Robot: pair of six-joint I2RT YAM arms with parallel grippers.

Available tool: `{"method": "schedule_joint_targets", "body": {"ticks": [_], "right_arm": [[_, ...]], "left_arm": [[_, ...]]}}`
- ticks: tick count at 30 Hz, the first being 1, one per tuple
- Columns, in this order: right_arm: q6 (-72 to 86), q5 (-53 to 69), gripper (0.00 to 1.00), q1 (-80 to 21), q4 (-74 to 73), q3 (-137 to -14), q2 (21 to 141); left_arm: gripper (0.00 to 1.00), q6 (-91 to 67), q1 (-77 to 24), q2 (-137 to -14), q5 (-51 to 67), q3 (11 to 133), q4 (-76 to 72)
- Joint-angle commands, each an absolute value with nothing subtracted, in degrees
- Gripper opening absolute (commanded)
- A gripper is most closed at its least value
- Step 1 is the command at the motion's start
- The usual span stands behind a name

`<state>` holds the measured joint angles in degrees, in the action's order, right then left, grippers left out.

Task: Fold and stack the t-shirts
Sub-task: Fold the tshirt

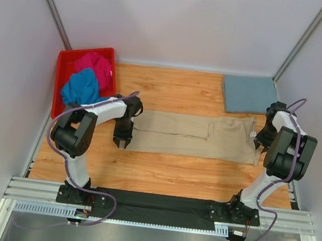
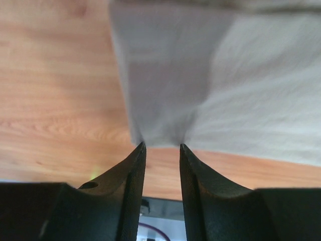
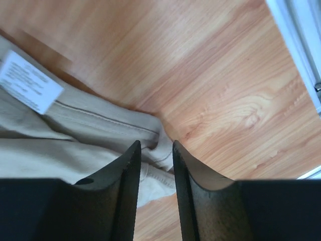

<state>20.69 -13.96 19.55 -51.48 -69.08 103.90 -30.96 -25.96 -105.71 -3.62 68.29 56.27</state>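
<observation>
A beige t-shirt (image 1: 194,136), folded into a long strip, lies flat across the middle of the table. My left gripper (image 1: 122,142) is at its left end. In the left wrist view the jaws (image 2: 161,145) stand a little apart, with a corner of the beige shirt (image 2: 251,90) just past the tips. My right gripper (image 1: 261,140) is at the shirt's right end. Its jaws (image 3: 154,143) are a little apart and straddle the bunched hem of the beige shirt (image 3: 75,150). A folded grey-blue t-shirt (image 1: 247,94) lies at the back right. Magenta (image 1: 96,66) and bright blue (image 1: 80,88) t-shirts lie crumpled in the bin.
The red plastic bin (image 1: 61,70) stands at the back left, close to my left arm. A white care label (image 3: 30,83) sticks out of the beige shirt. Grey walls close in the table on three sides. A metal rail runs along the near edge.
</observation>
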Motion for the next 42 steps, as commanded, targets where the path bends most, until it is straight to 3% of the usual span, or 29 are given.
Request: {"method": "schedule_joint_targets", "body": {"ticks": [1,7,9,19,33,42], "right_arm": [[24.33,-16.35,0.34,19.78,-55.09,-75.57,101.52],[45.06,-9.68,0.55,15.31,-62.84,-79.54,96.77],[51.21,-9.49,0.56,13.11,-63.98,-81.20,97.82],[51.16,-9.40,0.57,1.23,-66.27,-92.20,108.28],[40.26,-12.39,0.58,0.70,-67.76,-88.25,101.17],[49.73,-8.35,0.60,0.53,-64.17,-81.40,101.78]], "left_arm": [[0.41,-32.34,-25.84,-98.80,-2.81,68.55,59.68],[0.43,-29.54,-25.84,-98.96,-0.36,77.69,57.06],[0.43,-28.83,-25.84,-101.93,-0.44,80.75,56.87],[0.40,-28.04,-25.49,-107.32,-3.96,76.21,55.82],[0.38,-33.04,-22.41,-105.12,2.72,60.12,52.82],[0.38,-39.98,-20.57,-95.73,3.08,50.19,59.49]]}}
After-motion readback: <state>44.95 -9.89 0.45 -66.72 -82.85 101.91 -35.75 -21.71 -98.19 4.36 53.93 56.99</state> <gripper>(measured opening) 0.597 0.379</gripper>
